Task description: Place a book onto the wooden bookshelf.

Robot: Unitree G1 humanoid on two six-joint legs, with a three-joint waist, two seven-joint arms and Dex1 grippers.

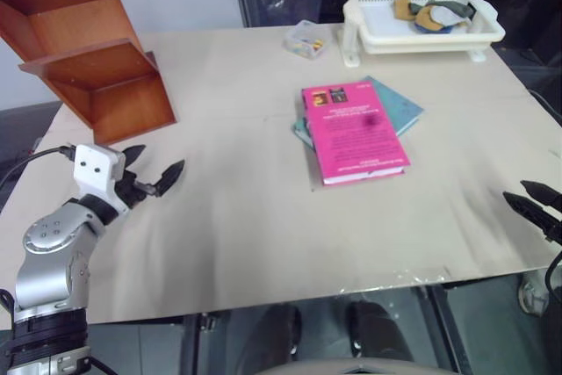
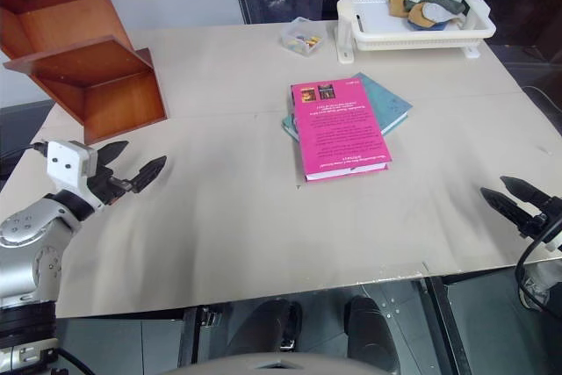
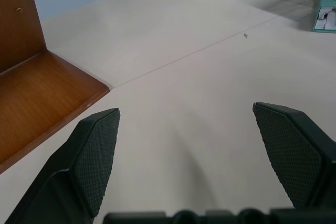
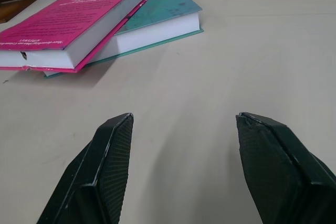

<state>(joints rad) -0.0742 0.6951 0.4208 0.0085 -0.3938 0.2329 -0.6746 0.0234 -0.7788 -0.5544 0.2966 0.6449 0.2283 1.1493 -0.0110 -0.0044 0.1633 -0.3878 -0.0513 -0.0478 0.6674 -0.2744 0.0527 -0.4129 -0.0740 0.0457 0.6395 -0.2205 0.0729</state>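
While the left arm is bent low over the near left part of the table (image 1: 263, 217), its left claw (image 1: 151, 169) sticks out flat with both black fingers spread wide apart, and nothing is between them. Just ahead of this claw and a bit to its left stands the wooden bookshelf (image 1: 97, 68), close but not touching. Off to its right, well apart, lies the pink book (image 1: 351, 132). It rests flat on top of a teal book (image 1: 397, 107), in the middle of the table.

Over at the table's near right edge, the right claw (image 2: 512, 196) points flat toward the middle. Its two fingers are only partly open, holding nothing. The pink book lies ahead of this claw, well apart. Past the books, at the far side, sits a white basket tray (image 1: 421, 15) and a small clear box (image 1: 305, 39).
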